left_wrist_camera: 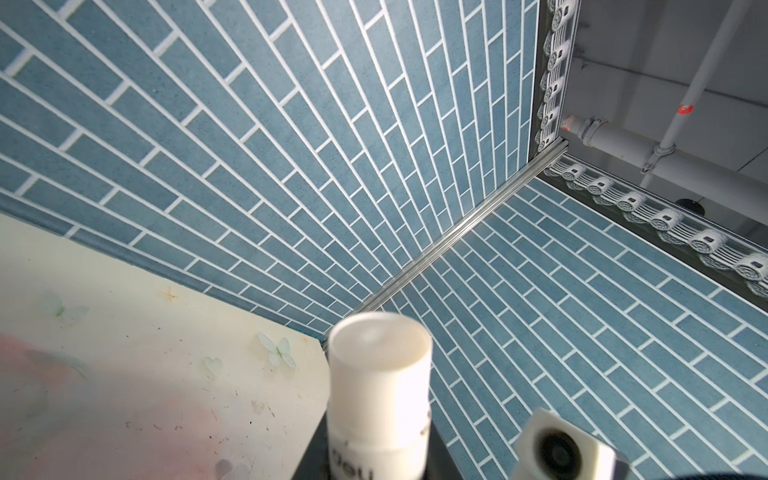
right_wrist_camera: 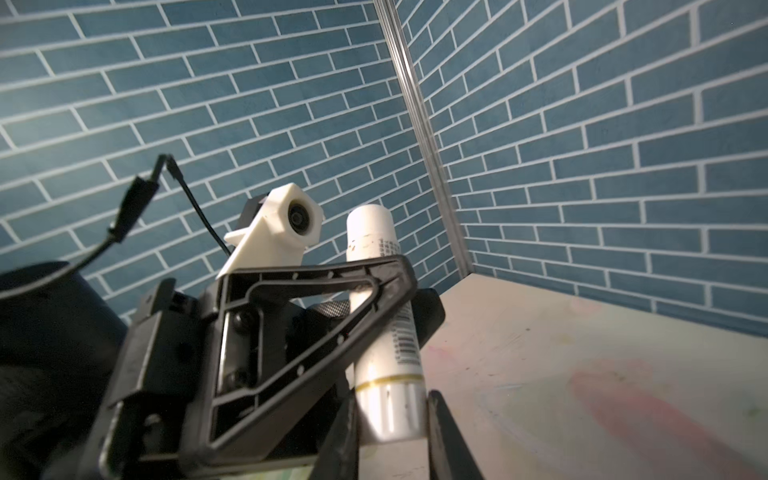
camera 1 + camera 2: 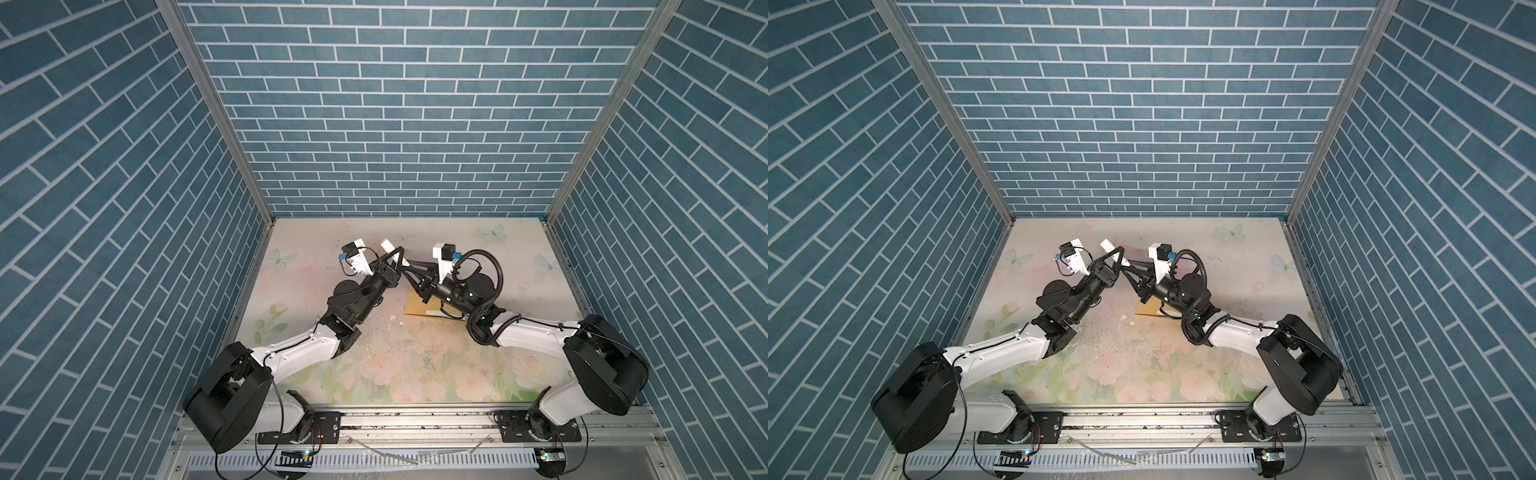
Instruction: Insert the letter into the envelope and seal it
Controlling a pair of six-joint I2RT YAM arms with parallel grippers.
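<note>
White and cylindrical, a glue stick [image 2: 384,328] stands between the two grippers near the middle of both top views, raised off the floral table [image 3: 415,365]. In the right wrist view the left gripper [image 2: 386,286] has its black triangular fingers [image 2: 316,328] closed round the stick's middle, while the right gripper [image 2: 390,419] has its jaws narrowed on the stick's lower end, below a thin gold band; the fingers sit against both sides of the tube. In the left wrist view the stick's rounded top [image 1: 380,345] points up toward the blue brick wall [image 1: 291,145]. In both top views the envelope [image 3: 419,307], mustard yellow, lies flat on the table just right of centre, partly covered by the right arm, its left part and much of its front edge showing [image 3: 1148,309]. I cannot make out the letter in any view, nor whether the envelope's flap is open or down
</note>
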